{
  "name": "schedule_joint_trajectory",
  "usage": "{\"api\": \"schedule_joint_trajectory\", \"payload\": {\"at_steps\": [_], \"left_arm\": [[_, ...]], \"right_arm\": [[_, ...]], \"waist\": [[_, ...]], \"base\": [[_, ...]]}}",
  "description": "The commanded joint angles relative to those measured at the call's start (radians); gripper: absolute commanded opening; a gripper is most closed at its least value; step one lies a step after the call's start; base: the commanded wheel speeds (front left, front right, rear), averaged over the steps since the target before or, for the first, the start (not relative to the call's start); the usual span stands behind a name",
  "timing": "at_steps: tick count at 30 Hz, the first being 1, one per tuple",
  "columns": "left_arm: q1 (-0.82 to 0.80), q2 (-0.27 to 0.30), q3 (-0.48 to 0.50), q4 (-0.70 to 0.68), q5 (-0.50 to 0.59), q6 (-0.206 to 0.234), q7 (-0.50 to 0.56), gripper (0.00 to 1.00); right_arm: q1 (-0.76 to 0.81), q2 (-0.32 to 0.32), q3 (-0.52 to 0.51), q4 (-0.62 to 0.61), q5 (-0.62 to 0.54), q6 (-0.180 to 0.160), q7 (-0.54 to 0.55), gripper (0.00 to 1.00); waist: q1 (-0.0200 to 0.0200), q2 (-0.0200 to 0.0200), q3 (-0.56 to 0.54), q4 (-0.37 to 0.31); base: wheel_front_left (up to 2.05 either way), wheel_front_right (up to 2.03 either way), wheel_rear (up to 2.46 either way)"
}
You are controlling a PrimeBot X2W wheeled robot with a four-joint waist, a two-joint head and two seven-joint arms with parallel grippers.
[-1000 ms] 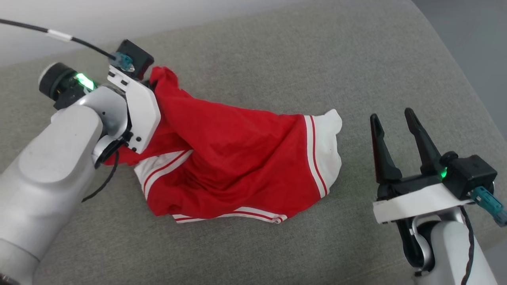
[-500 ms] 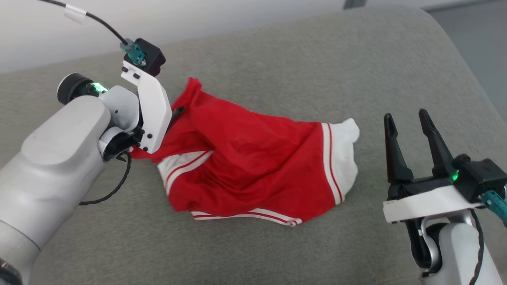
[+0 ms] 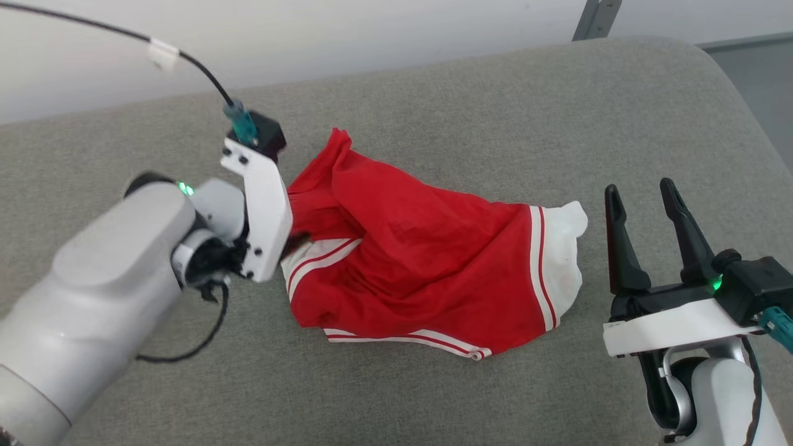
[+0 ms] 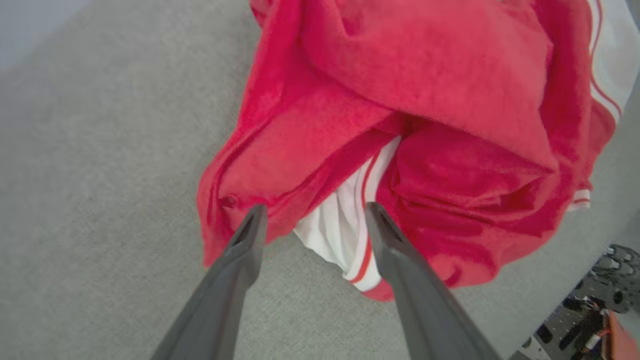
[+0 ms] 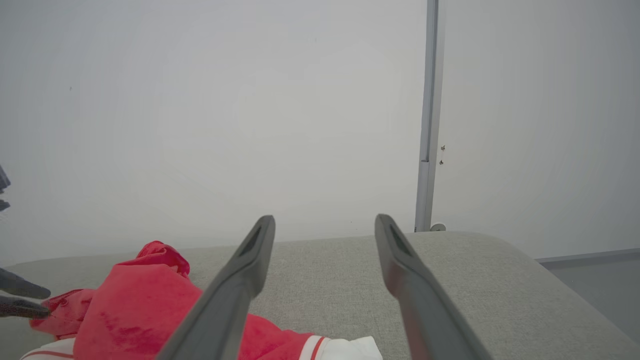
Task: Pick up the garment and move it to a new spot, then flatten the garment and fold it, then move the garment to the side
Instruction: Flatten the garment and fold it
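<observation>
1. Left gripper [image 4: 312,212], fingers spread, straddles the left edge of the garment [image 3: 427,260]; best to close on a single layer.
2. Right gripper [image 3: 638,189], also spread, hovers right of the garment.
3. It lies crumpled on the grey cushion [image 3: 495,93].

Bright, even light in all your views.
You get only faint shadows under the garment [image 3: 433,266] on the grey cushion [image 3: 495,111]. In your left wrist view the red cloth reads soft and smeared, the left gripper [image 4: 315,207] has fingers [image 4: 235,285] blurring toward the bottom edge, and the right wrist view's wall [image 5: 200,100] washes out pale.
</observation>
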State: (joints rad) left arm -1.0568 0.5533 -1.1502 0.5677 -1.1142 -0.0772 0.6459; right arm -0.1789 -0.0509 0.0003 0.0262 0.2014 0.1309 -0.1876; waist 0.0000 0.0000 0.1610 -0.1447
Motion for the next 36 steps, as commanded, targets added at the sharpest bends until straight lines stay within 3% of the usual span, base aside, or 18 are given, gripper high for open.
{"api": "schedule_joint_trajectory", "payload": {"at_steps": [1,11,17,18,23,28,36], "left_arm": [[0.027,0.002,-0.006,-0.022,-0.015,0.026,0.027,1.00],[0.122,0.039,-0.044,-0.034,-0.023,0.154,0.100,1.00],[0.161,0.037,-0.053,0.003,-0.031,0.162,0.097,1.00],[0.165,0.038,-0.054,0.007,-0.032,0.157,0.095,0.00],[0.148,0.048,-0.033,0.000,-0.045,0.146,0.091,0.00],[0.135,0.081,0.010,-0.051,-0.069,0.163,0.065,0.00],[0.207,0.215,0.070,-0.203,-0.115,0.250,0.021,0.00]], "right_arm": [[-0.003,0.000,0.007,-0.008,0.002,0.000,0.004,1.00],[-0.018,0.000,0.023,-0.001,0.018,0.000,-0.006,1.00],[-0.023,0.000,0.024,0.008,0.016,0.000,-0.010,1.00],[-0.023,0.001,0.022,0.010,0.014,0.000,-0.011,1.00],[-0.027,0.000,0.005,0.009,0.003,0.000,-0.012,1.00],[-0.029,0.001,-0.018,0.005,-0.010,0.000,-0.006,1.00],[-0.015,0.000,-0.045,-0.009,-0.027,0.000,0.014,1.00]], "waist": [[0.0000,0.0000,0.013,-0.011],[0.0000,0.0000,0.057,-0.066],[0.0000,0.0000,0.063,-0.074],[0.0000,0.0000,0.063,-0.072],[0.0000,0.0000,0.063,-0.047],[0.0000,0.0000,0.051,-0.006],[0.0000,0.0000,0.022,0.061]], "base": [[0.00,0.00,0.00],[0.00,0.00,0.00],[0.00,0.00,0.00],[0.00,0.00,0.00],[0.00,0.00,0.00],[0.00,0.00,0.00],[0.00,0.00,0.00]]}}
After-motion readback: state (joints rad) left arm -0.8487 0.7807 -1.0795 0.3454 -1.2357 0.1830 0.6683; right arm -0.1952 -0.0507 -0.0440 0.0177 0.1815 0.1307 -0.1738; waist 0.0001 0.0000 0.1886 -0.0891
